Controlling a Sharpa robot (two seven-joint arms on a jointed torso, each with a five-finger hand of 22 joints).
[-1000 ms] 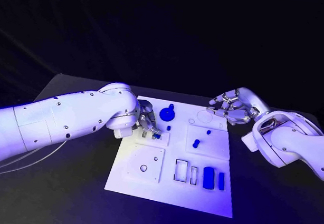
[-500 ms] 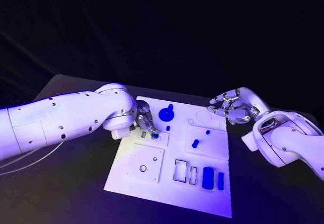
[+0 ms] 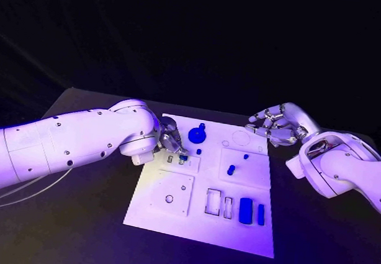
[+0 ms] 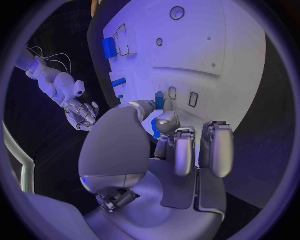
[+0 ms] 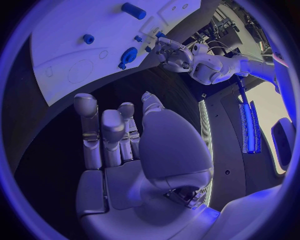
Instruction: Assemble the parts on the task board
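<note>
Black table (image 3: 75,221) in a dark room, blue-violet light over everything, white board (image 3: 206,183) lying flat mid-table. Left hand (image 3: 171,144) is over the board's far left part, thumb and a finger pinching a small blue part (image 4: 159,101) above the board surface next to two small rectangular slots (image 4: 182,96). Right hand (image 3: 273,128) hovers off the board's far right corner, over the table, fingers apart and loosely curled, holding nothing. On the board: a blue round knob piece (image 3: 196,133) near the far edge, a small blue peg (image 3: 230,169) in the right middle panel, two blue blocks (image 3: 251,211) standing side by side near the near right edge, beside empty rectangular cutouts (image 3: 219,201). A small round hole (image 3: 168,198) shows in the near left panel.
</note>
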